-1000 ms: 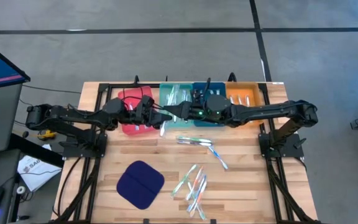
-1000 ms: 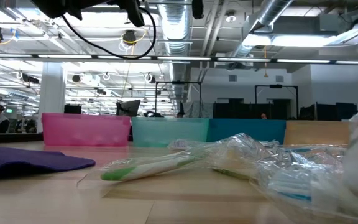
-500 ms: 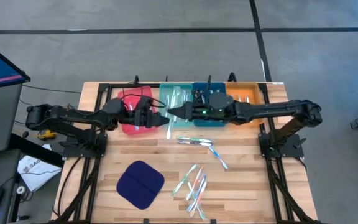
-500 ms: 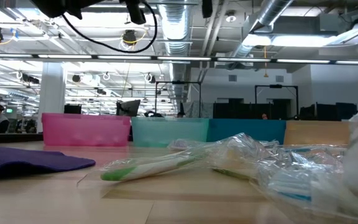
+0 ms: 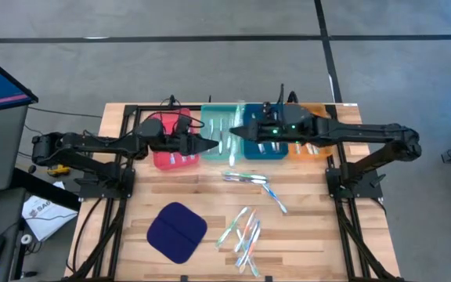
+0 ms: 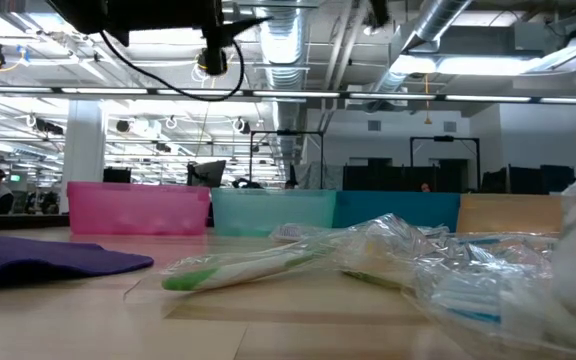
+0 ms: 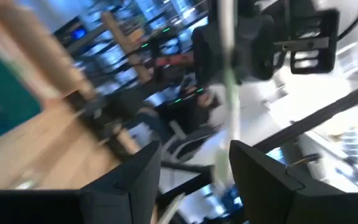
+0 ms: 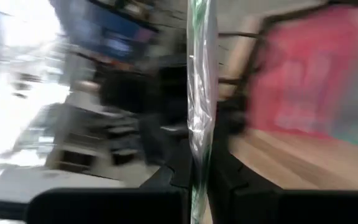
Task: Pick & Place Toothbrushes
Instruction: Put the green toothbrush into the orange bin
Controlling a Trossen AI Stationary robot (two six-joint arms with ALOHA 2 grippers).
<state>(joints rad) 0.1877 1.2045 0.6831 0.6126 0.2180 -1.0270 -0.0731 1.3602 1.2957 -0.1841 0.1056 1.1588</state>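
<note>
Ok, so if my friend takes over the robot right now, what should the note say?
Left gripper: open, empty, near where the red tray meets the teal tray.
Right gripper: shut on one wrapped toothbrush, held up around the teal tray.
Done: some toothbrushes lie in the red, teal and orange trays. The right arm hides part of the blue tray.
Left: drop the held one in a tray, then fetch the loose toothbrushes: a few mid-table and a bunch near the front edge, beside the dark blue cloth pad.
</note>
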